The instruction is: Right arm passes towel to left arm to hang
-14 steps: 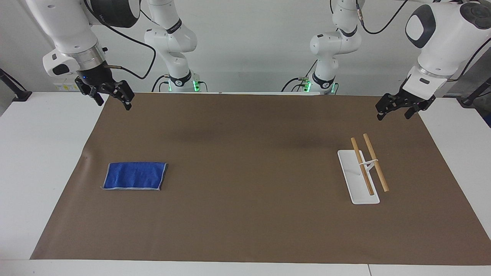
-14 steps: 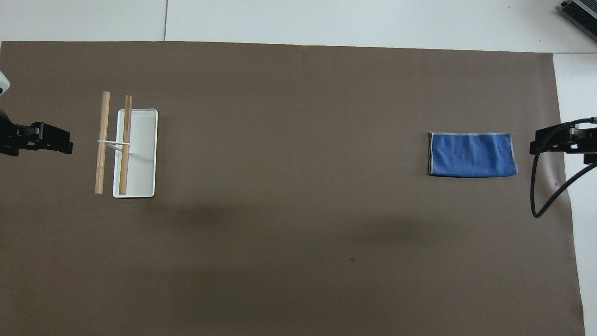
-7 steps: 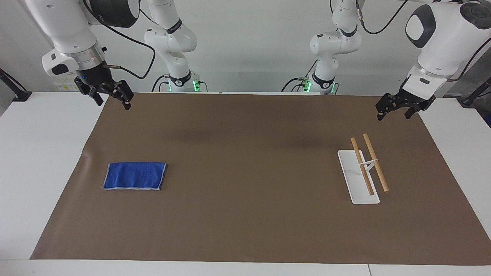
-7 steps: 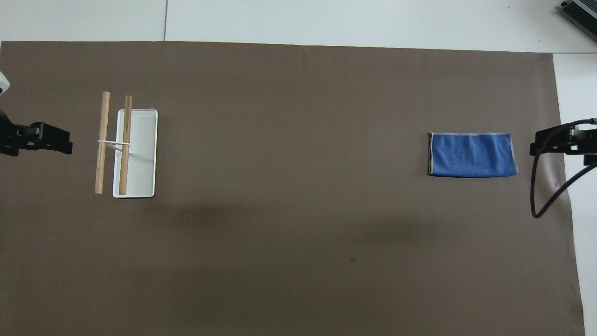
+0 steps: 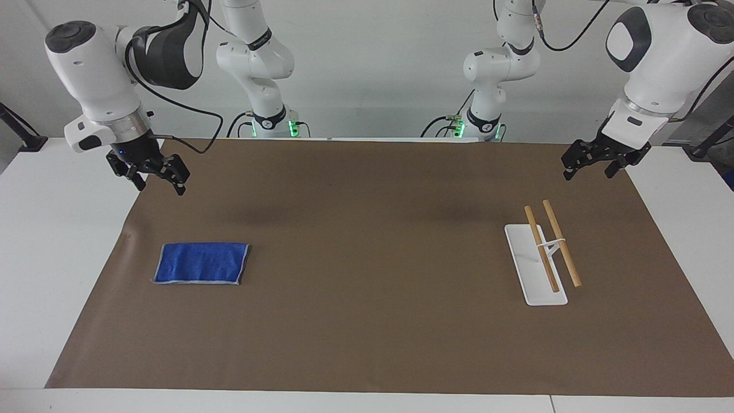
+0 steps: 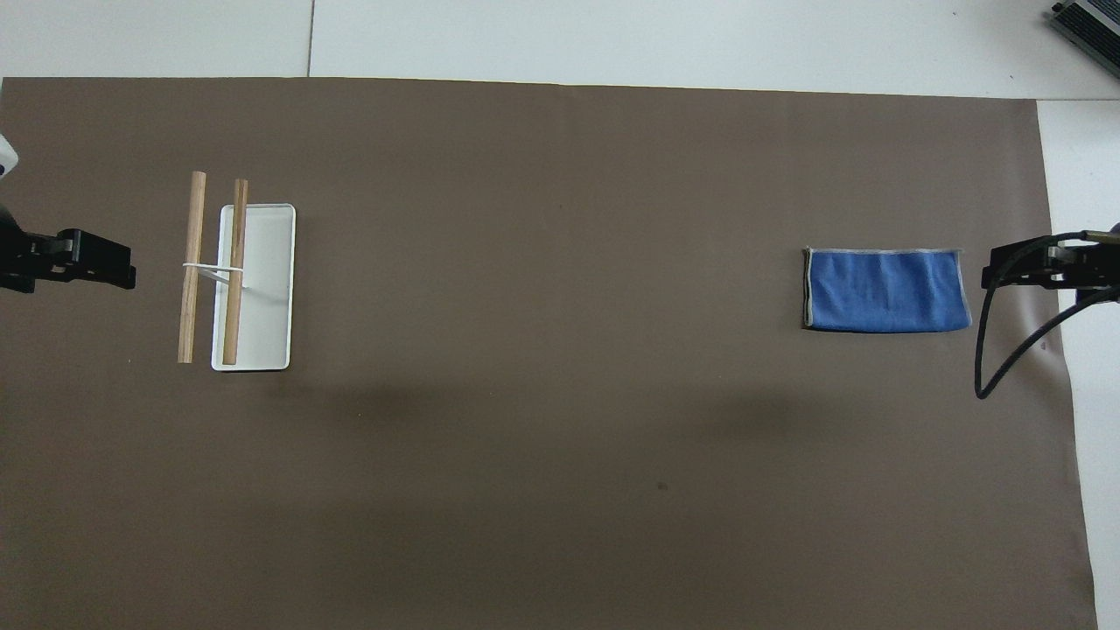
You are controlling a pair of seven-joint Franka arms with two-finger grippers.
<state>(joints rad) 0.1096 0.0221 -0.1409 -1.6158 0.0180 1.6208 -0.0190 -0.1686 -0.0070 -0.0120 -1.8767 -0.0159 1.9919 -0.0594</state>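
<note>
Brown paper mat (image 5: 367,321) covers the white table. Towel (image 5: 201,263), soft blue folded rectangle, lies flat lower left in the facing view, so you get a clean top-down pick. Right gripper (image 5: 150,171) hangs above it upper left, jaws spread, empty. Left gripper (image 5: 603,157) waits upper right, jaws spread, near the rack (image 5: 543,252) with 2 wooden rods.

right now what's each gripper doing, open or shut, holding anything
Right gripper: open, empty, raised at the right arm's end of the table; blue towel lies untouched.
Left gripper: open, empty, waiting up near the towel rack.
</note>
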